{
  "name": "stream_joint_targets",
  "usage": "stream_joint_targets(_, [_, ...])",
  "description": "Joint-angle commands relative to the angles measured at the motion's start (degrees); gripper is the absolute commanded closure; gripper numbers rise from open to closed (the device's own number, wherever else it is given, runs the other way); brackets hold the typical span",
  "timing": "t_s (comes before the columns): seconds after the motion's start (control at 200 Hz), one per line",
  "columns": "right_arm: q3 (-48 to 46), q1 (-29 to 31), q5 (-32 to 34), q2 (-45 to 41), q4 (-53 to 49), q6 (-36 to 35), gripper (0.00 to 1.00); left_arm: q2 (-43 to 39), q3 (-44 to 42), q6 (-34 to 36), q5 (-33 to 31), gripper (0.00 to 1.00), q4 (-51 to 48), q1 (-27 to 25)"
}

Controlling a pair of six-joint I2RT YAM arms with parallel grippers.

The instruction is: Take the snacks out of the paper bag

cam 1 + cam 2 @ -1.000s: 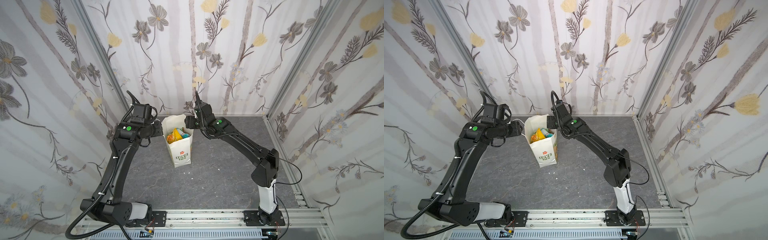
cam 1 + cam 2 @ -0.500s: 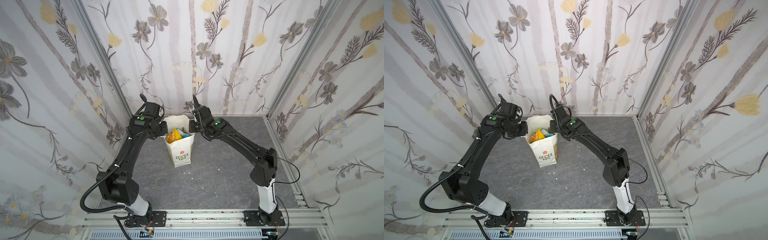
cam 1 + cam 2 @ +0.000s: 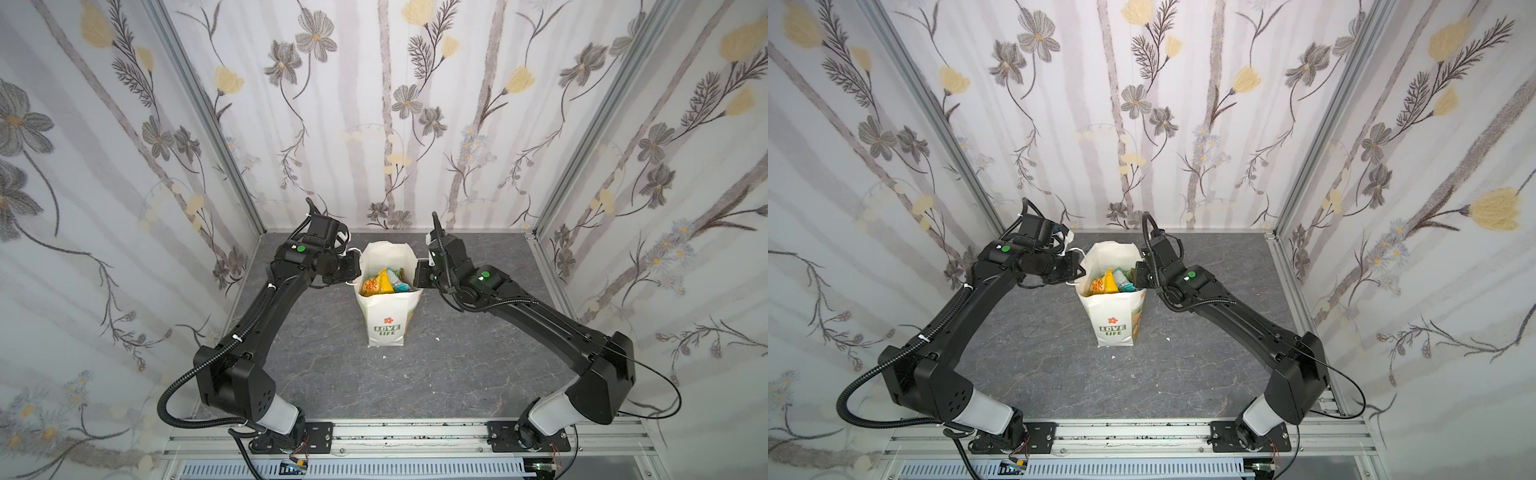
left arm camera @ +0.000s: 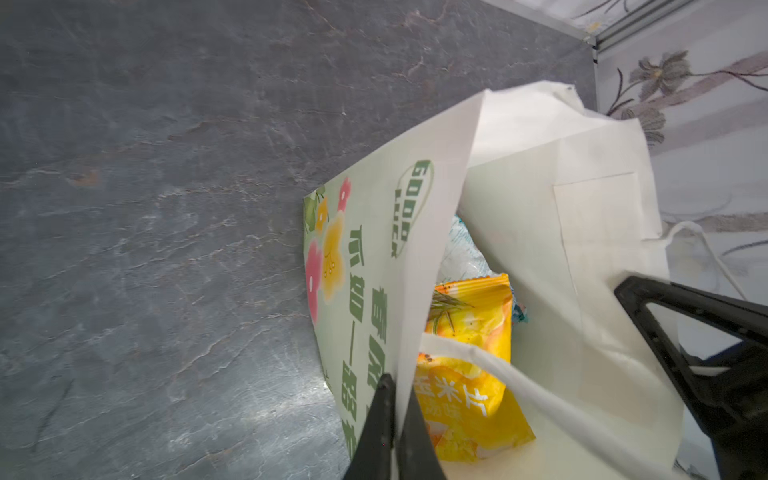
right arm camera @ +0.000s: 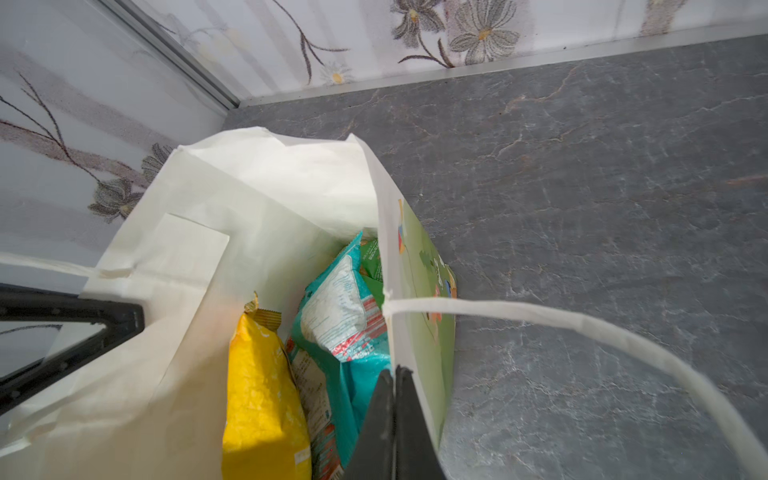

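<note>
The left tool (image 4: 398, 415) is clamped on one side wall of the upright paper bag (image 3: 387, 320), the right tool (image 5: 394, 407) on the opposite wall; the snacks (image 3: 384, 284) lie between them.

Jaws on both sides clasp the upright paper bag (image 3: 1115, 322) holding snacks (image 3: 1108, 283).

A dark grey, stone-veined tabletop (image 3: 324, 374) is shown from above. A white paper bag (image 3: 386, 322) printed "LOVE LIFE" is stood upright near its centre. Tiny white specks (image 3: 437, 338) are scattered just beside the bag's base, at three and six o'clock.
</note>
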Motion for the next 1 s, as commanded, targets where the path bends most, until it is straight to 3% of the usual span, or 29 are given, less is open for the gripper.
stream_joint_targets(0.0, [-4.9, -0.3, 1.6, -5.6, 3.2, 1.9, 0.96, -1.5, -0.9, -2.4, 2.9, 0.91, 2.2, -3.4])
stream_joint_targets(0.105, [-8.5, -0.3, 1.3, -9.1, 3.7, 2.3, 0.86, -3.3, -2.5, -3.1, 0.7, 0.8, 3.2, -4.5])
stream_joint_targets(0.255, [-9.0, -0.3, 0.2, -11.4, 3.6, 2.4, 0.68, -6.1, -2.4, -1.7, -7.8, 0.62, 0.9, -4.5])
stream_joint_targets(0.46, [-7.8, -0.3, 1.9, -16.7, 1.6, 2.6, 0.51, -11.9, -0.9, 1.5, -12.6, 0.59, -0.8, -4.5])
stream_joint_targets(0.759, [-3.9, 0.2, 5.3, -26.8, -1.3, 1.2, 0.44, -22.5, -1.4, 7.5, -7.8, 0.54, 5.0, -4.5])
stream_joint_targets(0.919, [-3.0, 0.7, 1.5, -27.5, -0.3, -0.4, 0.39, -22.7, 0.1, 2.8, -3.1, 0.52, 10.3, -5.5])
stream_joint_targets(0.999, [-4.7, 0.5, 1.5, -27.5, 0.6, -0.6, 0.39, -19.7, 3.0, -0.3, -6.6, 0.54, 10.1, -7.6])
